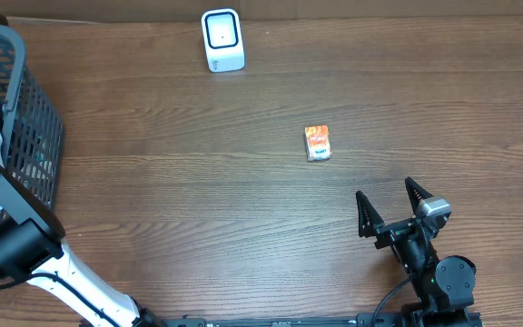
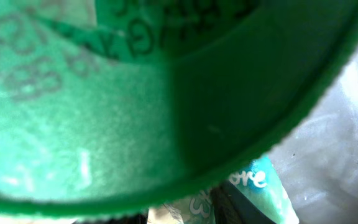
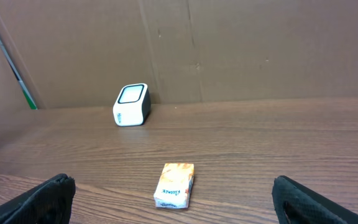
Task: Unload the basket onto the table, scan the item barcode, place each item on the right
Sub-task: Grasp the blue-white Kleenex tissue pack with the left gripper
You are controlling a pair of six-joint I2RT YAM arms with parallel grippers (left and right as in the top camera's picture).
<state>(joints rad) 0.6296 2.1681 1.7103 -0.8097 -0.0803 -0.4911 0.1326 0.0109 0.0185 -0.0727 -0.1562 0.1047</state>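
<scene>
A green item [image 2: 135, 112] with faint printed lettering fills almost the whole left wrist view, pressed close to the camera. Below it lies a teal packet [image 2: 260, 186] with white script. My left gripper [image 2: 173, 215] shows only as dark slivers under the green item, and its jaws cannot be read. The left arm [image 1: 7, 241] reaches toward the black mesh basket [image 1: 25, 118]. A white barcode scanner [image 1: 221, 41] stands at the far edge. My right gripper [image 1: 393, 211] rests open and empty near the front, pointing at a small orange tissue pack [image 1: 318, 143].
The orange tissue pack [image 3: 174, 185] lies flat between my right fingers' lines, well ahead of them. The scanner [image 3: 131, 104] stands against a cardboard wall [image 3: 229, 50]. The basket takes up the table's left edge.
</scene>
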